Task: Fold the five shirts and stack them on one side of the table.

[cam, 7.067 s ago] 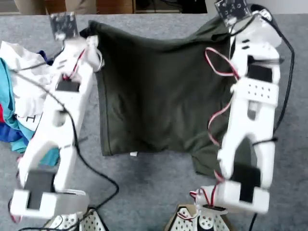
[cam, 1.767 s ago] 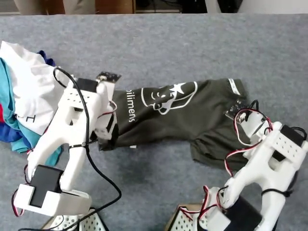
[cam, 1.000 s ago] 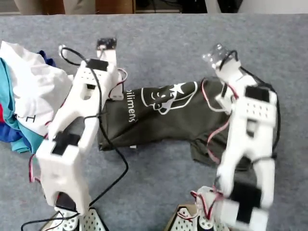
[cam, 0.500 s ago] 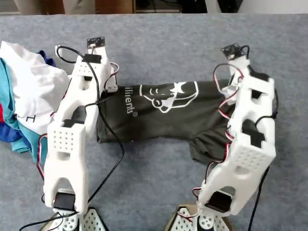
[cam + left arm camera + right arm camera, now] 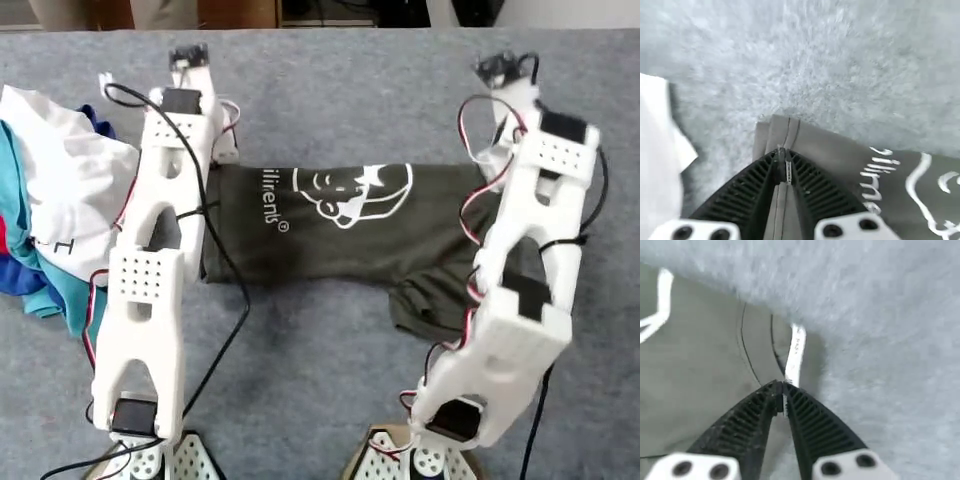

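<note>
On the grey table (image 5: 340, 90) a dark green shirt (image 5: 340, 225) lies as a flat band running from side to side between the two arms, white print facing up. One sleeve (image 5: 430, 300) is bunched below the band on the right arm's side.

Both arms are stretched far forward from their bases at the near edge, long and almost straight, wrists tipped down at the shirt's far corners. The left arm runs along the shirt's left end. Its gripper (image 5: 782, 162) is clenched on the shirt's edge at that corner, with a fold of green cloth rising between the ribbed black fingers (image 5: 752, 185) and the lettering of the print just beside it. The right arm lies over the shirt's right end and hides part of it from above. Its gripper (image 5: 781, 392) is pinched tight at the neck opening, and seems to have hold of the lower end of the white label (image 5: 796, 355) as well as the cloth, though the tips cover that spot.

A loose pile (image 5: 50, 210) of other shirts, white on top with teal, blue and red under it, sits at the table's left edge, touching the left arm's side and just apart from the green shirt.
</note>
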Controlling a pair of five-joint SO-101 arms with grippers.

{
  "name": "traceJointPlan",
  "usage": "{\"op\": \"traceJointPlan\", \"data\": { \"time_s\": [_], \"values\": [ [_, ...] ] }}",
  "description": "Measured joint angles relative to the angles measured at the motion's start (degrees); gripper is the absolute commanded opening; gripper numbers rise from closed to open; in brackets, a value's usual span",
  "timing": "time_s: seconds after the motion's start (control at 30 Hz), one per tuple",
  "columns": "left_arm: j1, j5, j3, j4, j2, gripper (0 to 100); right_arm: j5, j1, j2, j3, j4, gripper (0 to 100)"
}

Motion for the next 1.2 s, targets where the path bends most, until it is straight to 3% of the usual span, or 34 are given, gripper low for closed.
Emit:
{"op": "traceJointPlan", "data": {
  "time_s": [0.23, 0.47, 0.7, 0.9, 1.2],
  "values": [
    [-0.5, 0.0, -8.3, 6.2, 4.4, 2, -3.3, -0.3, 0.9, -0.1, -2.3, 0.4],
    [-0.9, 0.2, -9.9, 3.4, 15.0, 2, -3.8, -0.3, 13.7, -0.2, -6.4, 0.4],
    [-2.5, 0.3, -15.2, 2.7, 17.1, 2, -4.1, -0.1, 15.3, -4.0, -5.2, 0.3],
    [-3.5, 0.1, -23.3, 8.4, 15.3, 2, -3.9, -2.5, 4.5, -9.1, 4.2, 0.3],
    [-2.5, 0.1, -16.1, 9.5, -2.6, 2, 6.7, -4.7, -14.2, -5.8, 17.2, 0.3]
  ]
}}
